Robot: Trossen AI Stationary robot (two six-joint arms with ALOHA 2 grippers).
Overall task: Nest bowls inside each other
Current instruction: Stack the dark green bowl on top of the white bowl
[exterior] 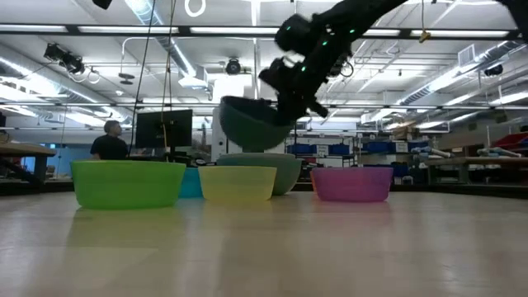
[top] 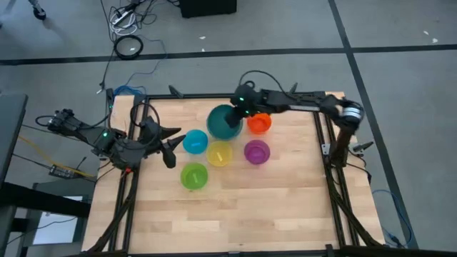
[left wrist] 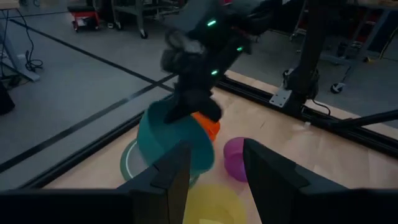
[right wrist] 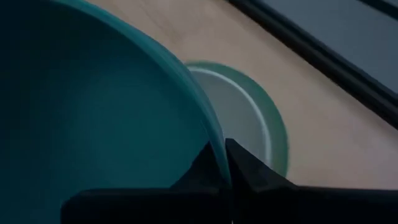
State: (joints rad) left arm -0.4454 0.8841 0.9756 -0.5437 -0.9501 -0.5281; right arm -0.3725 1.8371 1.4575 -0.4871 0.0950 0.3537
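High view: my right gripper (top: 239,114) is clamped on the rim of the teal bowl (top: 223,123), at the far side of the table (top: 285,207). Counted around the teal bowl: one orange bowl (top: 259,123) just beside it, one purple bowl (top: 257,151), one yellow bowl (top: 219,153), one blue bowl (top: 195,142) and one lime bowl (top: 193,175) nearer the front. Six bowls here. My left gripper (top: 168,146) waits beside the blue bowl, fingers spread, holding nothing.

Low view: the teal bowl (exterior: 252,124) hangs tilted in the air, clear of the table, above a sage bowl (exterior: 276,171) that the high view hides. Lime (exterior: 128,183), yellow (exterior: 238,182) and purple (exterior: 352,183) stand in front. One person (exterior: 109,141) in the room behind.

Left wrist view: under the teal bowl (left wrist: 171,140) a pale rim (left wrist: 129,163) shows; orange (left wrist: 208,127) and purple (left wrist: 233,155) lie beyond it.

Right wrist view: my fingers (right wrist: 245,171) pinch the teal bowl's (right wrist: 93,118) wall. Below it, a white bowl (right wrist: 239,112) sits inside the sage one (right wrist: 277,124): eight bowls in all.
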